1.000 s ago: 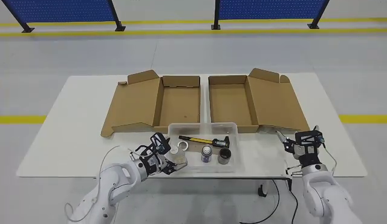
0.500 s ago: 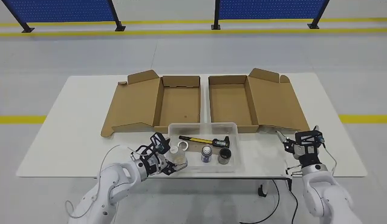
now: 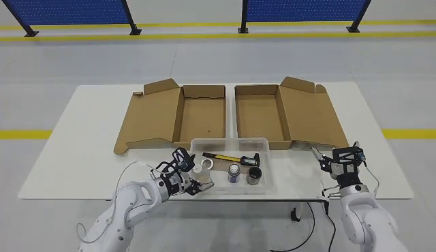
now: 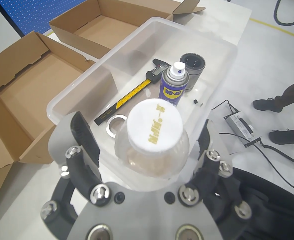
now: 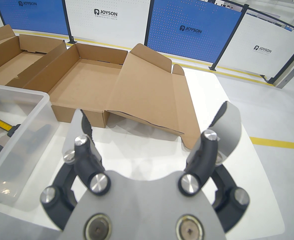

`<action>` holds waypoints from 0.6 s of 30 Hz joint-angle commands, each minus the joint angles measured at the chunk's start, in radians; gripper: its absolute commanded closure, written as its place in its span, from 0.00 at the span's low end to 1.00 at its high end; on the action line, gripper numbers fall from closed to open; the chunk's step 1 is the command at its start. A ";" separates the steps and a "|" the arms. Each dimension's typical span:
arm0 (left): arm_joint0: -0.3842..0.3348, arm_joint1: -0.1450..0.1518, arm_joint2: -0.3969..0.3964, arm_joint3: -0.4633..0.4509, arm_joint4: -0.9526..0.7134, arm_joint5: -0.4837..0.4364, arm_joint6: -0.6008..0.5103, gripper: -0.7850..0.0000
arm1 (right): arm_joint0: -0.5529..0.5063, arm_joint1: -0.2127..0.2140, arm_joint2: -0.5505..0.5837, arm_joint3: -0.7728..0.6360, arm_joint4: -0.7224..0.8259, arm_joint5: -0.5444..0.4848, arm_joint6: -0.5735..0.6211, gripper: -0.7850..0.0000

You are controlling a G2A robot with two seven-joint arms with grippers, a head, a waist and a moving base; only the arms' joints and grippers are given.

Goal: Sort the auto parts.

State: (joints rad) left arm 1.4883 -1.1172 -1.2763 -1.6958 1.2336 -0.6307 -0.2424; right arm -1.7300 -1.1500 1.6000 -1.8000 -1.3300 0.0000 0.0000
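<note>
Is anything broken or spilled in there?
Nothing looks spilled. Two tiny black bits lie loose in the clear bin beside the spray can, and one cardboard flap has a ragged, torn edge.

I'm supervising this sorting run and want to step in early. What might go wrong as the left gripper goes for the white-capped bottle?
1. The left gripper is open astride the clear, rounded bottle; closing on that smooth curve, it may slip.
2. The spray can stands upright to the right of the bottle; a tilted lift could topple it.
3. The fingers sit close to the bin's rim; they might catch it and drag the bin.
</note>
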 commanded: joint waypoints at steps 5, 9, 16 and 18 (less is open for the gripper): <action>-0.009 0.001 0.008 0.009 -0.001 0.001 0.002 0.09 | 0.000 0.000 0.000 0.000 0.000 0.000 0.000 0.00; -0.015 0.002 0.014 0.013 0.004 0.001 -0.003 0.13 | 0.000 0.000 0.000 0.000 0.000 0.000 0.000 0.00; -0.019 0.003 0.022 0.017 -0.003 0.003 0.001 0.23 | 0.000 0.000 0.000 0.000 0.000 0.000 0.000 0.00; -0.020 0.004 0.023 0.017 -0.004 0.004 0.001 0.25 | 0.000 0.000 0.000 0.000 0.000 0.000 0.000 0.00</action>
State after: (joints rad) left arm 1.4690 -1.1134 -1.2541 -1.6788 1.2299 -0.6272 -0.2412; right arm -1.7300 -1.1500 1.6000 -1.8000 -1.3300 0.0000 0.0000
